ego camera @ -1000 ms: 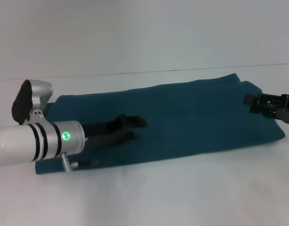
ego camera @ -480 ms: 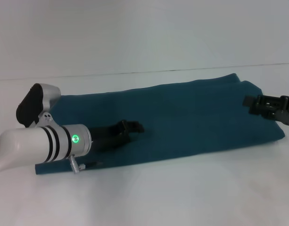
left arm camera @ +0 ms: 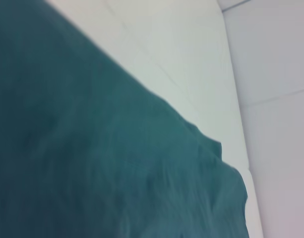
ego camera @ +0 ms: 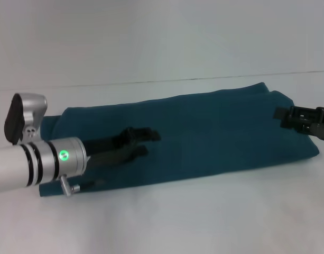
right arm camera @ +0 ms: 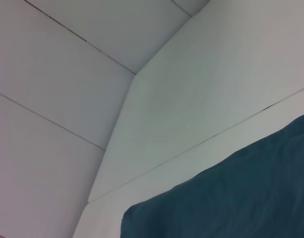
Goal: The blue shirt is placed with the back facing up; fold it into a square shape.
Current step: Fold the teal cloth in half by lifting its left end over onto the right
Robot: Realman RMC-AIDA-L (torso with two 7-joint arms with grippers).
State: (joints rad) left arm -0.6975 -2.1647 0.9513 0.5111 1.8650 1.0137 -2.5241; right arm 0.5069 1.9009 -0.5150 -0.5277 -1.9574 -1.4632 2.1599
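Left claw (ego camera: 143, 143) slightly parted, empty, over blue shirt (ego camera: 214, 132) on desk (ego camera: 204, 217); right claw (ego camera: 280, 117) at shirt's edge, grip unclear.

Open counter (ego camera: 167, 222) is being left before the blue shirt (ego camera: 214, 132); passage over it is being blocked by the left pincer (ego camera: 146, 143).

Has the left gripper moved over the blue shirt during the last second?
Yes. In the head view the left gripper has shifted slightly toward the robot's left over the blue shirt, which lies unchanged. The right gripper has stayed at the shirt's right end.
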